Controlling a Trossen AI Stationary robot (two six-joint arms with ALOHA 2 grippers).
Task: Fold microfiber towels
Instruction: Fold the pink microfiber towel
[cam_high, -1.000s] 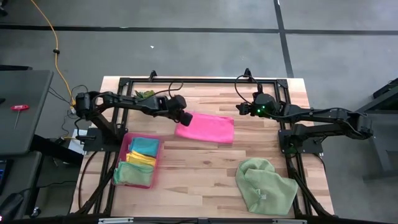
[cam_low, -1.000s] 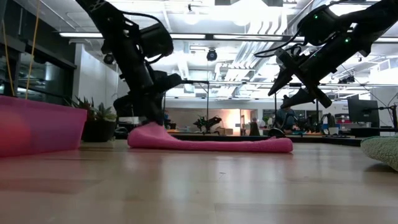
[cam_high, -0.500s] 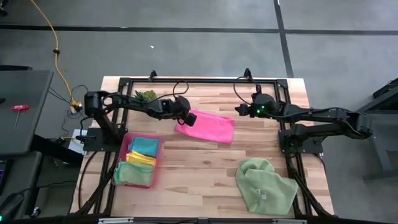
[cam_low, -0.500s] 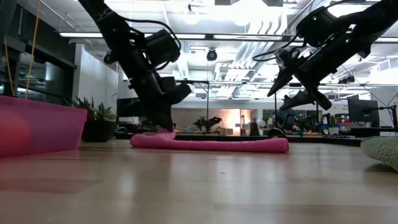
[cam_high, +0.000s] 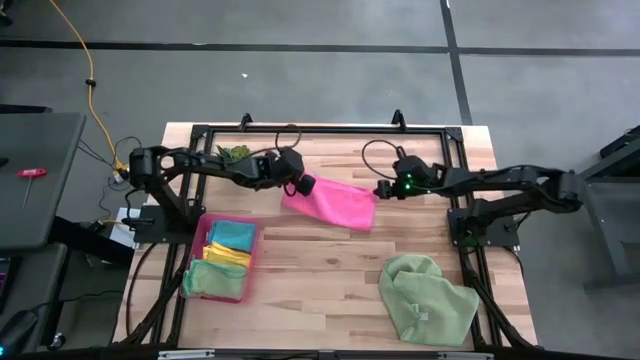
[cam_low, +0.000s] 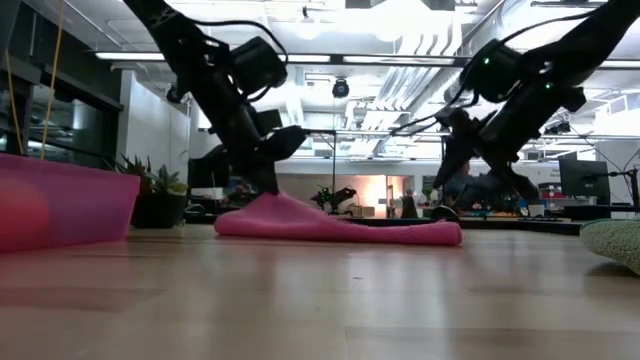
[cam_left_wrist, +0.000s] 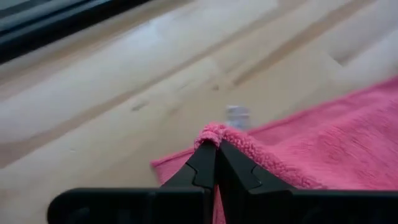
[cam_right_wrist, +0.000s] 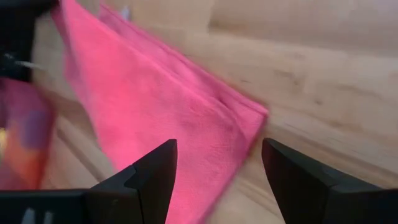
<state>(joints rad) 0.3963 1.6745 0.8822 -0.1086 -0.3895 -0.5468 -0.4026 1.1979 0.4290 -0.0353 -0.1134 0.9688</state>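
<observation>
The hot pink towel (cam_high: 332, 203) lies near the bench's far edge. The left gripper (cam_left_wrist: 216, 163) pinches its far-left corner, lifting it. The right gripper (cam_right_wrist: 214, 177) hovers spread above the opposite end. It should grip that end before any fold.

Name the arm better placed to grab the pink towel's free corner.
Right. Its open gripper hovers just off the pink towel, at its far-right corner, while the left gripper is shut on the opposite edge.

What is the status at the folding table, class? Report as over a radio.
Left claw shut on hot pink microfiber towel corner, lifting it. Right claw open, above towel's opposite edge. Nothing in the way.
</observation>
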